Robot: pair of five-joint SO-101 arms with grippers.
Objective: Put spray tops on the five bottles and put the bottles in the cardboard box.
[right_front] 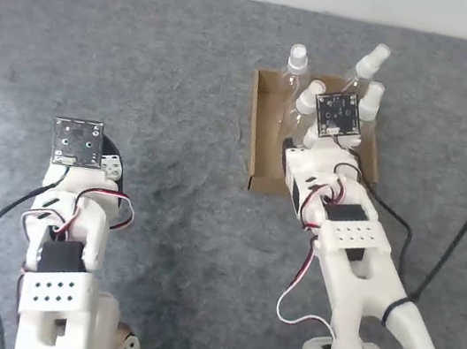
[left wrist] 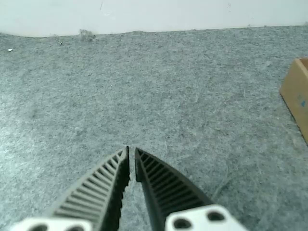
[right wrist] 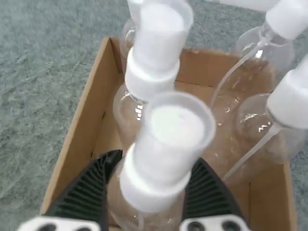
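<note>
Right wrist view, clear bottle [right wrist: 166,149], cardboard box [right wrist: 82,126]

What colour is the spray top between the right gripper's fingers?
White; the spray top shows best in the right wrist view.

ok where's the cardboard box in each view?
High view: cardboard box upper centre-right, under the right arm's wrist.
Left wrist view: cardboard box corner at the frame edge, beyond the shut left claw.
Right wrist view: cardboard box beneath the right claw, which grips a bottle.
Shared landmark: the grey felt around it.
</note>
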